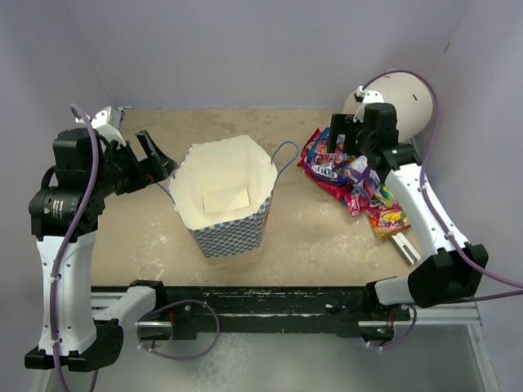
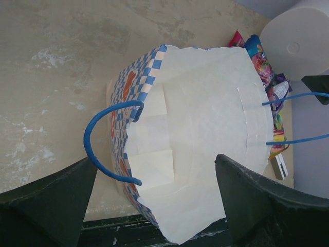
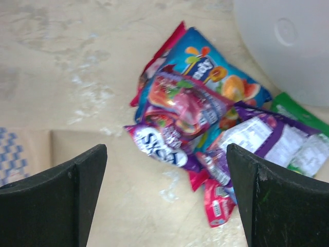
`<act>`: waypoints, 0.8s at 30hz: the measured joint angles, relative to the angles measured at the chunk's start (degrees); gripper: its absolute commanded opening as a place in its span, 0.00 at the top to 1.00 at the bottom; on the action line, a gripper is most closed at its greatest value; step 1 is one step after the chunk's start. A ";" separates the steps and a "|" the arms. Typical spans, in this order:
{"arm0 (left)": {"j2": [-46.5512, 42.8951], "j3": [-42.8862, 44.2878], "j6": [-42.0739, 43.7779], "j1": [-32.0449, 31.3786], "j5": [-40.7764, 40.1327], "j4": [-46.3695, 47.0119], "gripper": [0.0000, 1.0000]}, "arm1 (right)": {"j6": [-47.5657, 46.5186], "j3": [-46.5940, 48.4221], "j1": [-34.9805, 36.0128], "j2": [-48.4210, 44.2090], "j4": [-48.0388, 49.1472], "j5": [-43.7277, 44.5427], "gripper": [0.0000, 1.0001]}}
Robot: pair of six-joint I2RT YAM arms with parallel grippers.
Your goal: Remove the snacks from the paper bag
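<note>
Snacks (image 1: 331, 173) piled near paper bag (image 1: 233, 233) — left fingers (image 2: 46, 211) spread, right fingers (image 3: 56, 200) spread, empty

**Scuffed Bench Carries Bag, Snacks and Cylinder**

The beige bench (image 1: 319, 237) is mottled with pale smears. The paper bag (image 1: 233, 233) stands upright near its middle. The snacks (image 1: 347, 175) lie heaped to the right, apart from the bag, just beside a white cylinder (image 1: 409, 102) in the far right corner.

one paper bag (image 1: 233, 233), at least six snacks (image 1: 350, 178), one cylinder (image 1: 406, 100).
</note>
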 measured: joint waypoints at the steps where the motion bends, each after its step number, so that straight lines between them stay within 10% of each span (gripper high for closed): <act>1: 0.02 0.17 0.28 0.00 -0.02 0.20 0.01 | 1.03 0.59 0.26 -0.35 -0.94 -1.14 0.01; 24: -2.89 15.06 19.28 -9.66 -8.83 12.72 0.01 | 6.86 28.81 2.99 -25.38 -24.94 -4.44 0.01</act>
